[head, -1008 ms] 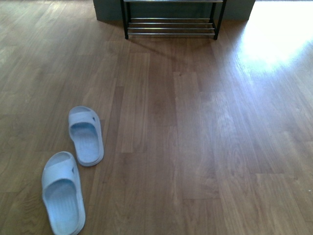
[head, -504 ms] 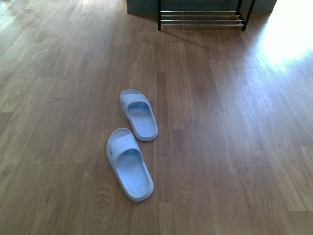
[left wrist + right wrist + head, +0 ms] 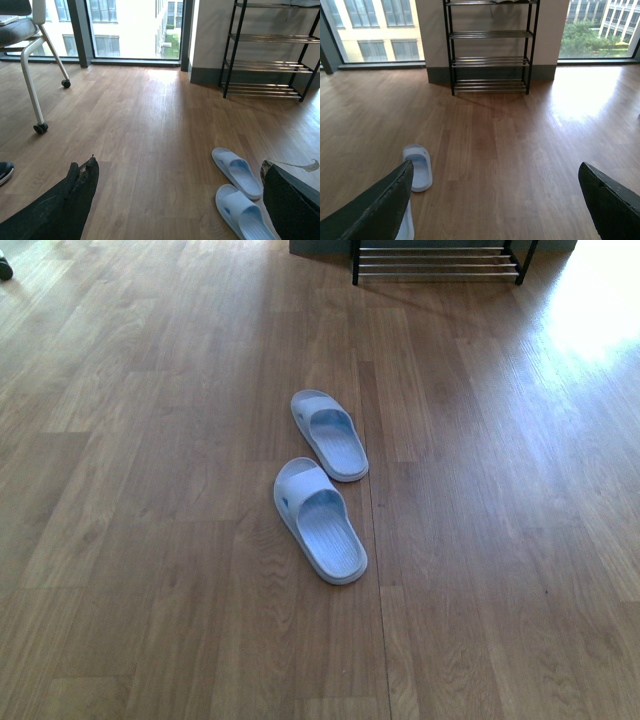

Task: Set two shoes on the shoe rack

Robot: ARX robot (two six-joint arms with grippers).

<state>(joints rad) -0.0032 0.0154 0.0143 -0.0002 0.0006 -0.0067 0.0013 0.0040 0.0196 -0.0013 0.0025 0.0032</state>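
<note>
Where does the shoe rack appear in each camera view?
Front view: shoe rack at the top edge, lowest bars only.
Left wrist view: shoe rack beyond the farther slide, four tiers showing.
Right wrist view: shoe rack head-on, four tiers.
Shared landmark: the farther slide.

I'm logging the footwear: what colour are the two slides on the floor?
The slides are plain pale blue, with no pattern visible. They show best in the front view.
</note>
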